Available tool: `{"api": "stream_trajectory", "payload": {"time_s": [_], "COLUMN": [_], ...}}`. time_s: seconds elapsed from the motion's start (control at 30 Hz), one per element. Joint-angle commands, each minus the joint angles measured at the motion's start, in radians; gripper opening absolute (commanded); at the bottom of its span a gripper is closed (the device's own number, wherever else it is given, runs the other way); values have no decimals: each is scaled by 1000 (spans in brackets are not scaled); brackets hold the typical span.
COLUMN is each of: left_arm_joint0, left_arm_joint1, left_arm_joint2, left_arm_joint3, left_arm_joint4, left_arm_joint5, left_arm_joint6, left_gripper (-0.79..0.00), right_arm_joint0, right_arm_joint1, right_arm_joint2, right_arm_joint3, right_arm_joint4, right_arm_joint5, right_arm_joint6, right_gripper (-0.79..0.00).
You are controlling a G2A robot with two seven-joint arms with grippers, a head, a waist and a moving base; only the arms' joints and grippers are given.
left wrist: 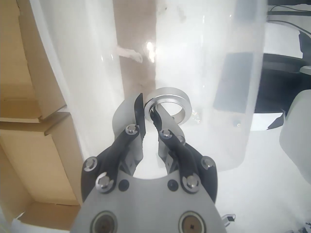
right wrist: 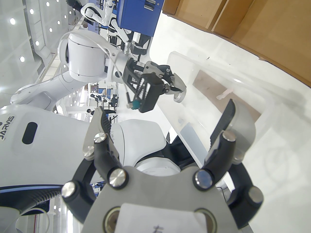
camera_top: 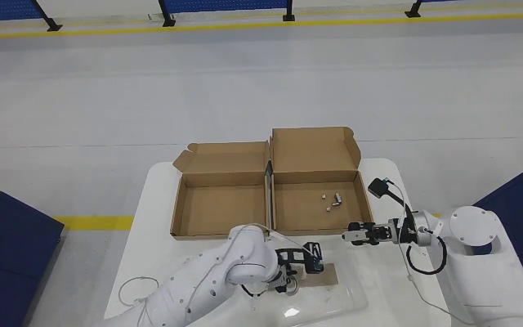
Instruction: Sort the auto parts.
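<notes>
left wrist view gives the step most clearly: the left end effector [left wrist: 147,109] is pinching the wall of a metal ring [left wrist: 167,105], with one finger inside the hole and one outside. this happens low in the clear tub [left wrist: 252,98] at the front of the bench [camera_top: 151,253]. i judge this to be the pick-up step for one part; the ring is not yet sorted. whether the ring rests on the tub floor or hangs a little above it, i cannot tell.

the next move, as i see it, calls for lifting the ring up over the tub wall and carrying it to one of the two cardboard boxes behind. the grip is only on a thin, smooth wall, so the ring could swing or slip if the lift is quick.

the right end effector [right wrist: 165,117] has its fingers spread wide and holds nothing. in the top view it hangs just in front of the right box [camera_top: 302,204], beside the tub.

containers: the left box [camera_top: 219,211] shows a bare floor. the right box holds a few small parts [camera_top: 333,199] toward its right side. the tub holds the ring. a brown card [left wrist: 136,37] shows through the tub; inside or under it, i cannot tell.
</notes>
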Motion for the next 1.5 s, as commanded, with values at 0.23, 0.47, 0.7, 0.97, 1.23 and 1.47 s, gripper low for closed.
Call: {"api": "stream_trajectory", "payload": {"time_s": [0.23,0.47,0.7,0.97,1.23,1.47], "left_arm_joint0": [23,129,205,205,258,229], "left_arm_joint1": [11,85,139,139,167,215], "left_arm_joint2": [-36,-236,-310,-310,-340,-264], "left_arm_joint3": [23,53,35,35,3,111], "left_arm_joint4": [-13,-40,44,44,123,450], "left_arm_joint5": [-28,-375,-461,-461,-461,-461], "left_arm_joint6": [111,424,729,729,1191,1852], "left_gripper": [-785,-785,-785,-785,-785,-785], "right_arm_joint0": [0,0,0,0,0,0], "right_arm_joint1": [0,0,0,0,0,0], "right_arm_joint2": [0,0,0,0,0,0], "right_arm_joint3": [0,0,0,0,0,0], "right_arm_joint4": [0,0,0,0,0,0], "right_arm_joint5": [0,0,0,0,0,0], "right_arm_joint6": [0,0,0,0,0,0], "right_gripper": [0,0,0,0,0,0]}}
